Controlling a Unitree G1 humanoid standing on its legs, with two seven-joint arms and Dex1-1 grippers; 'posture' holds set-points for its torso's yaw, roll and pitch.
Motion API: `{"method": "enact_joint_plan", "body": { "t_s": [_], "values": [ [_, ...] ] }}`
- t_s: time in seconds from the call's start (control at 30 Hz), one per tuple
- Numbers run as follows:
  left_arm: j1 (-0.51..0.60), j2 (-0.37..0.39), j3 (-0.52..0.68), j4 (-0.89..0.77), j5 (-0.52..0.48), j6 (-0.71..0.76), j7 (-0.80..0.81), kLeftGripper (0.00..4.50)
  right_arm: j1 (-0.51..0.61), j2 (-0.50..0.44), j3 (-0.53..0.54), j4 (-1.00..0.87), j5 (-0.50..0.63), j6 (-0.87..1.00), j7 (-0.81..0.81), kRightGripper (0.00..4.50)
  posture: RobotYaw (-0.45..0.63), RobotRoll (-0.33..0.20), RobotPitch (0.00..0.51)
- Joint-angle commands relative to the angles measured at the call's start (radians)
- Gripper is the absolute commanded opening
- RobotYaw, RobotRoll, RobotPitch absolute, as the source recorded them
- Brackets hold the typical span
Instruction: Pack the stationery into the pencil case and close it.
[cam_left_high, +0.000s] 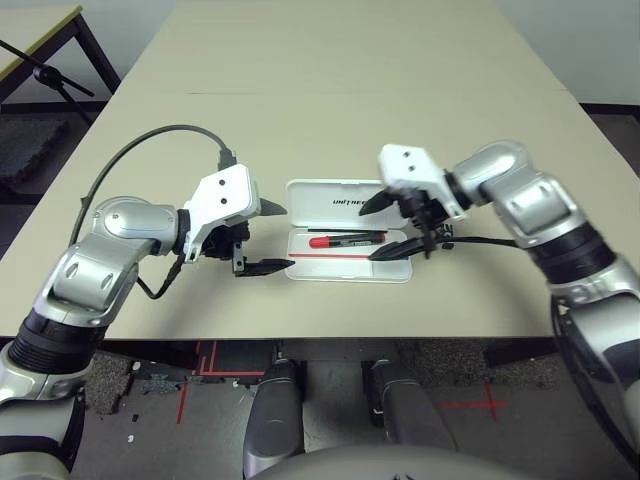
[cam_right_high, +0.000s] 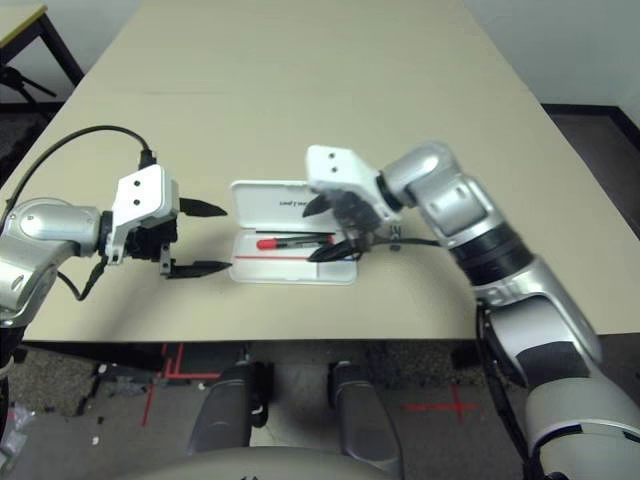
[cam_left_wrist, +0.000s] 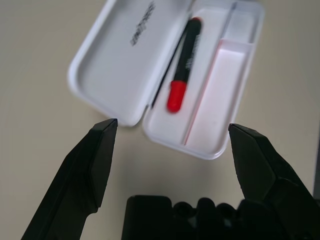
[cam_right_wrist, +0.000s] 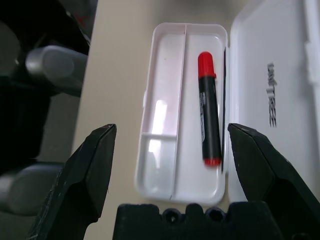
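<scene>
The white pencil case (cam_left_high: 350, 270) lies open at the table's near middle, its lid (cam_left_high: 335, 200) with the UNITREE print flat on the far side. A red marker (cam_left_high: 345, 240) with a black barrel lies in the tray's far channel (cam_right_wrist: 209, 117). My left gripper (cam_left_high: 286, 237) is open at the case's left end, one finger by the lid and one by the tray (cam_left_wrist: 171, 125). My right gripper (cam_left_high: 368, 234) hangs open over the case's right part, nothing between its fingers (cam_right_wrist: 170, 127). The green stick and the clip piece are out of view.
The beige table (cam_left_high: 330, 90) stretches far back with free room behind the case. Its near edge runs just in front of the case. A black cable (cam_left_high: 150, 140) loops from my left wrist. Another table and a black stand (cam_left_high: 45, 70) are at the far left.
</scene>
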Motion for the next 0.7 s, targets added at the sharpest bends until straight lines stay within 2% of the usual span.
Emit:
{"method": "enact_joint_plan", "body": {
  "t_s": [0.03, 0.13, 0.33, 0.43, 0.6, 0.7],
  "values": [
    [0.025, 0.018, 0.029, -0.036, -0.013, 0.069, 0.041, 4.5, 0.06, -0.064, -0.056, -0.085, 0.101, 0.094, 0.041, 4.48, 0.08, 0.0, 0.154],
    [0.04, 0.024, 0.046, -0.047, -0.017, 0.108, 0.065, 4.5, 0.115, -0.109, -0.092, -0.131, 0.141, 0.118, 0.035, 4.48, 0.08, 0.0, 0.156],
    [0.052, 0.036, 0.067, -0.041, 0.0, 0.22, 0.142, 4.5, 0.162, -0.123, -0.102, -0.169, 0.16, 0.125, -0.018, 4.48, 0.05, 0.0, 0.161],
    [0.041, 0.001, 0.085, -0.021, 0.024, 0.34, 0.262, 4.5, 0.177, -0.12, -0.097, -0.188, 0.168, 0.133, -0.041, 4.48, 0.05, 0.0, 0.16],
    [-0.012, -0.106, 0.148, 0.012, 0.033, 0.57, 0.457, 4.5, 0.218, -0.124, -0.088, -0.224, 0.18, 0.141, -0.064, 4.48, 0.06, 0.0, 0.159],
    [-0.04, -0.133, 0.163, 0.05, 0.054, 0.638, 0.535, 4.5, 0.227, -0.124, -0.082, -0.228, 0.178, 0.137, -0.073, 4.48, 0.06, 0.0, 0.159]
  ]
}}
